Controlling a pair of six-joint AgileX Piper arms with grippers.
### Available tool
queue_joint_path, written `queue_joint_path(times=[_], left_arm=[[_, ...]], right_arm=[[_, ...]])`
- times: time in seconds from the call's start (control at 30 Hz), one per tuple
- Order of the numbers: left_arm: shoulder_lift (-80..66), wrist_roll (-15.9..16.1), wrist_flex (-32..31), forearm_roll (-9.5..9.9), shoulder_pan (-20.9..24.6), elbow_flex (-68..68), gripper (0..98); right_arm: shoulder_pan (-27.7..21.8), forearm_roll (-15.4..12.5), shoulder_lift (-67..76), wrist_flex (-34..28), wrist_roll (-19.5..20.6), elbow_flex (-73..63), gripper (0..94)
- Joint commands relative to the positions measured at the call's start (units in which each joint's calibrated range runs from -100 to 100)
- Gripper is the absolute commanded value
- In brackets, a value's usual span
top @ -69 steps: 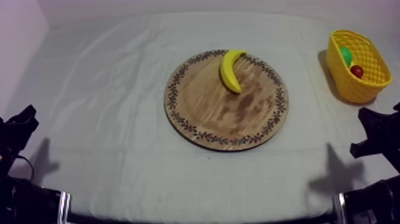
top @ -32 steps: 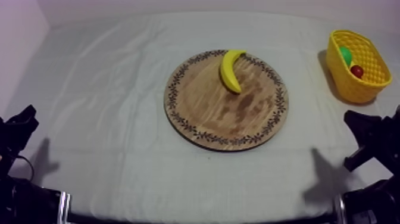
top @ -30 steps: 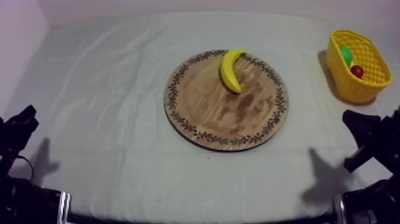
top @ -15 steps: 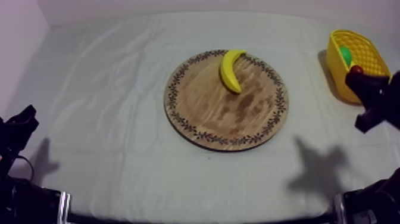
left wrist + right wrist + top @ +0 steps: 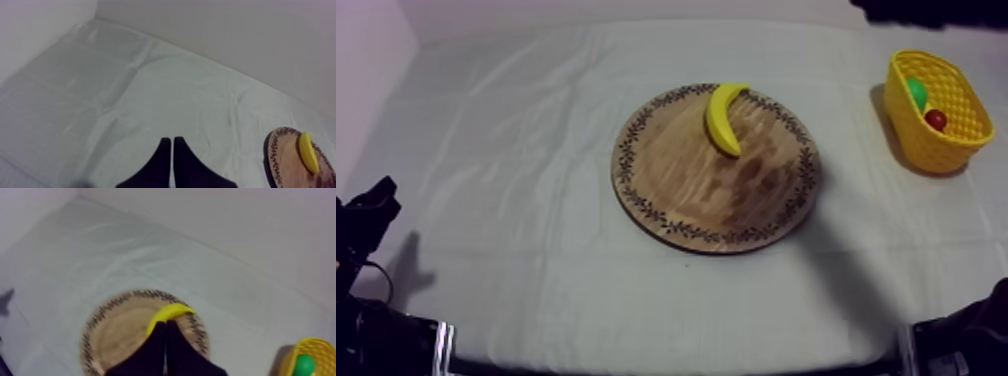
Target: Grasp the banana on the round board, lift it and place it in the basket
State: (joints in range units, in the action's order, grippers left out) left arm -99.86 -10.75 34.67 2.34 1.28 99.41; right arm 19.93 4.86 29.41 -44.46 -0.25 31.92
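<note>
The yellow banana (image 5: 724, 117) lies on the far part of the round wooden board (image 5: 696, 190), near its patterned rim. The yellow basket (image 5: 956, 140) stands at the far right of the table. My right arm (image 5: 926, 10) comes in at the upper right. In the right wrist view my right gripper (image 5: 165, 323) hangs high over the board (image 5: 125, 338) with its fingers together, shut on nothing, its tips well away from the banana (image 5: 167, 314). My left gripper (image 5: 171, 141) is shut too and rests low at the left (image 5: 374, 203), far from the board (image 5: 287, 157).
Inside the basket lie a green fruit (image 5: 917, 93) and a small red fruit (image 5: 936, 120). The grey-white cloth (image 5: 516, 160) is wrinkled around the board. A soft shadow of the arm falls across the cloth to the right of the board.
My right arm has risen from its low place at the right, passed in front of the basket, and now shows at the upper right. Its shadow has slid towards the board. The left arm stays still.
</note>
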Motion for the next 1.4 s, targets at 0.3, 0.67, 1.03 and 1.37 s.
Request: queue_joint_path(times=[0.3, 0.67, 1.03, 1.37], left_arm=[[0.03, 0.01, 0.02, -0.02, -0.01, 0.04, 0.1], [0.03, -0.01, 0.02, -0.02, -0.01, 0.04, 0.1], [0.03, -0.02, 0.02, -0.02, -0.01, 0.04, 0.1], [0.03, -0.02, 0.02, -0.02, -0.01, 0.04, 0.1]], right_arm=[[1.88, 2.56, -29.01, -4.97, 12.59, -23.87, 0.7], [4.05, 3.62, -38.08, -11.77, 14.91, -26.56, 5.9], [3.16, 5.38, -39.77, -18.42, 15.55, -27.53, 70.3], [1.61, 4.81, -39.82, -20.49, 15.66, -28.13, 85.2]])
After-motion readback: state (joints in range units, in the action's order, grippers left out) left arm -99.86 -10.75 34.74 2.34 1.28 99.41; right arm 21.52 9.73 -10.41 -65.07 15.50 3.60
